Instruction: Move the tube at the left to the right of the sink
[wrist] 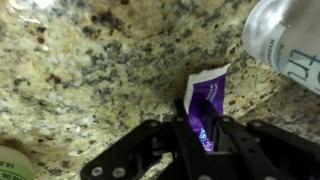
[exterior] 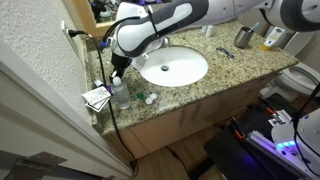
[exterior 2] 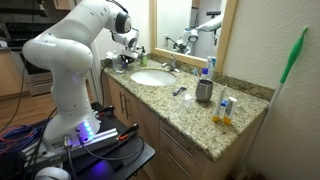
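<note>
Pinching purple tube (wrist: pixel 205 105), seemingly; clear bottle (wrist: pixel 285 40) near.

Sink (exterior: pixel 175 68) in counter (exterior: pixel 232 76), bottle (exterior: pixel 120 94) near its rim

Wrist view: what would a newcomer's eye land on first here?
A purple tube lying on the speckled granite counter, squarely between the dark fingers of the tool. Next, the clear bottle crowding the upper right corner. In an exterior view, the white arm bends down beside the sink.
</note>
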Controlling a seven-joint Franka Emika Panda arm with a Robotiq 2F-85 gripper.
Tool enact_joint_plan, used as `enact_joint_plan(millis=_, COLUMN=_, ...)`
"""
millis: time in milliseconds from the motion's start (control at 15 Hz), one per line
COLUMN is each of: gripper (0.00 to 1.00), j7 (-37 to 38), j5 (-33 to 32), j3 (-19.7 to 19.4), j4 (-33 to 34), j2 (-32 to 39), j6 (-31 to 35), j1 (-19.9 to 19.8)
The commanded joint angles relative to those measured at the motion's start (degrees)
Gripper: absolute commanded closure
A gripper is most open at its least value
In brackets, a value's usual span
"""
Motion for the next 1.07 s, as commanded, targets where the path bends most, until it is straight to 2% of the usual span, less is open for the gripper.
enact_joint_plan(millis=0, gripper=0.99, j7=-0.1, j5=2.0, j3=1.4, j4=0.0, j2=-0.4, j6=-0.7, j1=-1.3)
enact_joint_plan(millis=400, gripper=1.00, j7=0.8, j5=4.0, j3=2.4, j4=-0.9, j2=-1.9, j6=-2.1, j1=-2.4)
enact_joint_plan(millis=467, gripper=1.00, j7=0.2, j5=4.1, j3=2.4, j4=-5.8, j2=-5.3, j6=-2.1, j1=-4.5)
enact_joint_plan(millis=733, gripper=1.00, j7=5.8, j5=2.2, j3=-0.1, j4=-14.3, j2=-14.9, j6=-7.1, j1=-6.0)
enact_joint_plan(millis=1000, gripper=1.00, j7=14.5, j5=-1.6, j3=-2.6, j4=-23.4, j2=-27.2, j6=-15.8, j1=-6.3)
